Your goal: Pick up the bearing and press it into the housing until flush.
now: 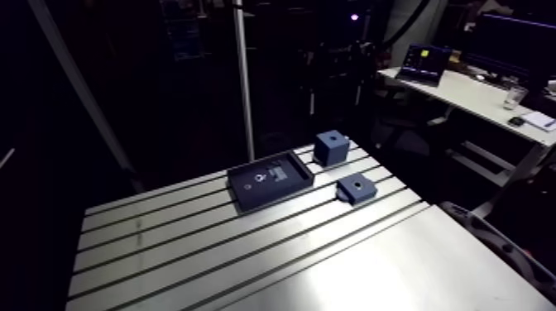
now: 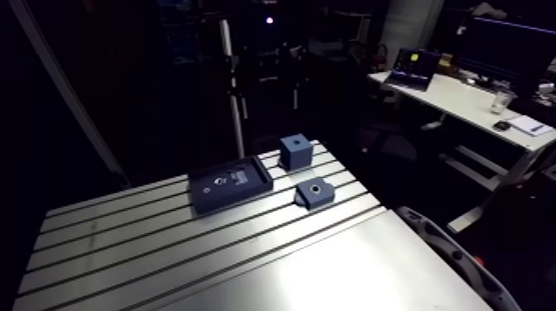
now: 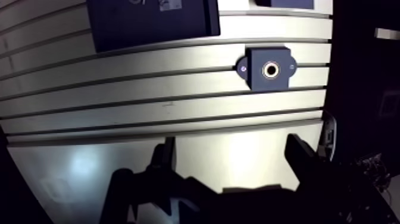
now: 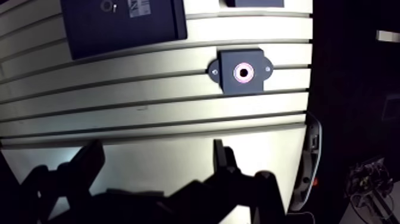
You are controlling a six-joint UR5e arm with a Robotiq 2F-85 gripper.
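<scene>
Dark-blue tray (image 3: 178, 30) is holding what looks like the bearing (image 4: 107, 5), well ahead of the gripper (image 3: 231, 146), whose fingers are hanging spread and empty, so it is needing to pass the housing (image 3: 269, 69) and centre over that ring before closing.

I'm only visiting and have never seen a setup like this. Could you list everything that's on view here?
Table: one, silver, slotted, under everything.
Tray: one, dark blue, shallow, mid-table.
Small ring: one, pale, inside the tray; probably the bearing.
Cube block: one, dark blue, hole on top, near the table's far edge beside the tray.
Housing: one, dark blue, flat, round centre hole, beside the tray, not touching it.
Gripper: one, black, two fingers open, empty, over bare table.
</scene>
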